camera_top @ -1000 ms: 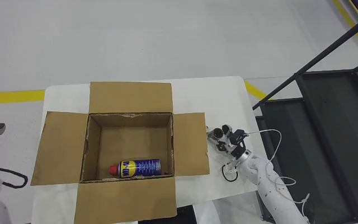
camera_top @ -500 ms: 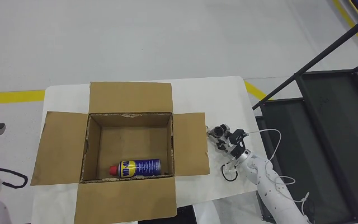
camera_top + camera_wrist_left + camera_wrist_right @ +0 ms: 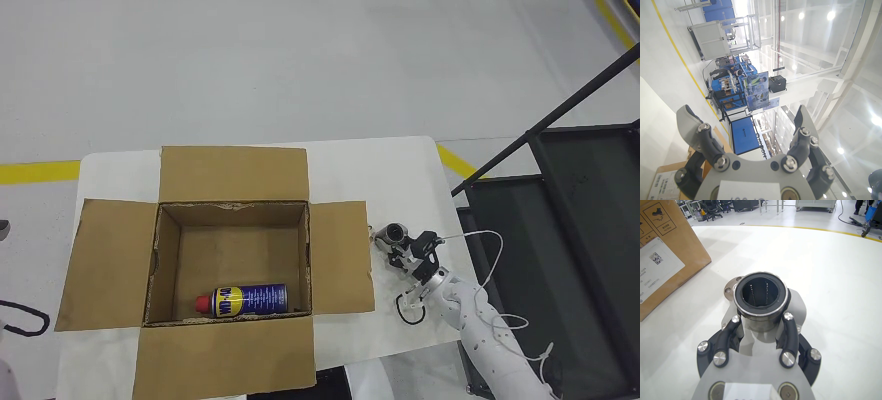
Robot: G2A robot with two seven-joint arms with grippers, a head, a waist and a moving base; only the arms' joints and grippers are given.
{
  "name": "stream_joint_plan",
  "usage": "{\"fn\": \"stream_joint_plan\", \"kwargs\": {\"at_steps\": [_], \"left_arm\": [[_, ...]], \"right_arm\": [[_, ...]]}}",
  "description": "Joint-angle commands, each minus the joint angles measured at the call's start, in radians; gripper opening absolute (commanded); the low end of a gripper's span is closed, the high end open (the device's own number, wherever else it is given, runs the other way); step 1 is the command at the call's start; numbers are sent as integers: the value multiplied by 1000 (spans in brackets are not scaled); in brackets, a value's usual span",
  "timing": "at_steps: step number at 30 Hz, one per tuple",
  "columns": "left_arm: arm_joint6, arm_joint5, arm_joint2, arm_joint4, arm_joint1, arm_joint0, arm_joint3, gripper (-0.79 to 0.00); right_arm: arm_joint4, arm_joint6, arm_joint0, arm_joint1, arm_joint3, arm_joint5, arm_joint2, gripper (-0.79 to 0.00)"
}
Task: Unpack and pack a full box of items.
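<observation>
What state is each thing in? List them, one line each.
cardboard box: open, all four flaps folded outward.
spray can: lying on its side inside the cardboard box.
metal bearing: upright, gripped beside the cardboard box.
right gripper: shut on the metal bearing.
left gripper: open, empty.

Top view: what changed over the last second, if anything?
The right hand closed on the metal sleeve, nudging it slightly. Nothing was picked up or let go. The box and the spray can lying inside it stayed put.
</observation>
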Motion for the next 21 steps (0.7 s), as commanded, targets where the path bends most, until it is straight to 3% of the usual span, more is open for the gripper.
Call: {"fn": "stream_joint_plan", "kwargs": {"at_steps": [1,9,21], "left_arm": [[0,0,0,0,0,0,0,0],[0,0,0,0,0,0,0,0],[0,0,0,0,0,0,0,0]], "right_arm": [[0,-2,0,1,0,0,-1,-677],[-17,-15,-7,9,-12,14,-1,-696],[-87,-26,-29,20,-42,85,-8,-437]]}}
